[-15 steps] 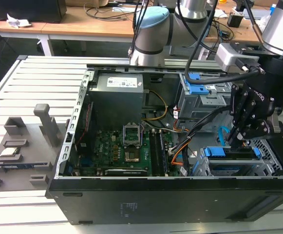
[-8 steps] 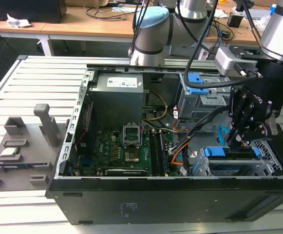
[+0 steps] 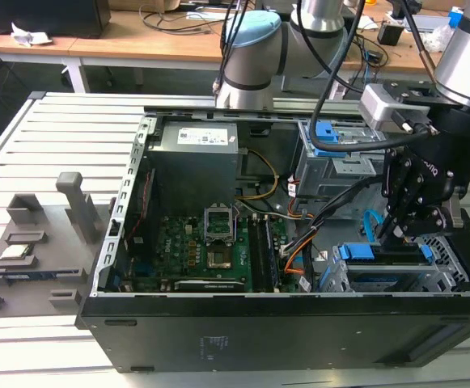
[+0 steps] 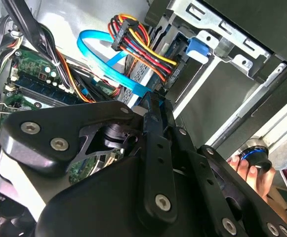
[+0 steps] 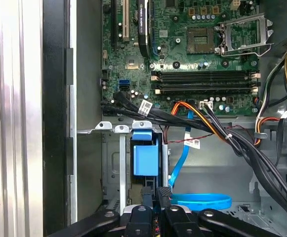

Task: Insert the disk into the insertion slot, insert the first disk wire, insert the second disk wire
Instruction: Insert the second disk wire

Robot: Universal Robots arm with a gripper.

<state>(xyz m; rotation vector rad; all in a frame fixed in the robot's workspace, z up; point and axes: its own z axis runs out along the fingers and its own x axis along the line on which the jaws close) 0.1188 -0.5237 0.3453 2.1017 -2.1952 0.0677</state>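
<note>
disk [image 3: 388, 260] looks already seated: in the exterior view its blue carrier edge sits inside the insertion slot [image 3: 396, 279], the silver cage at the front of the open pc case [image 3: 283, 331], toward the exterior view's right. in the first wrist view the blue carrier tab [image 5: 145, 159] shows framed by the cage's sheet metal, flush w/ it, so step one reads as done.

gripper [image 3: 392, 230] hangs right above the disk's rear edge. in the second wrist view the fingers [image 4: 155, 116] are pinched close together, tips down at a dark connector right at the disk's back end, next to the bundle of red/yellow/black power wires [image 4: 143, 37] and the flat blue data cable [image 4: 108, 59]. looks clenched on that connector, but what exactly it grips is hidden behind the fingers, so that's a judgement.

so: disk in, a wire step under way. can't tell if that plug is fully home, or if this is the 1st or 2nd wire. the blue data cable loops loose on the case floor in the first wrist view [image 5: 202, 201]; where its end goes is hidden.

a person's hand [image 4: 254, 170] rests on a round button outside the case.
</note>
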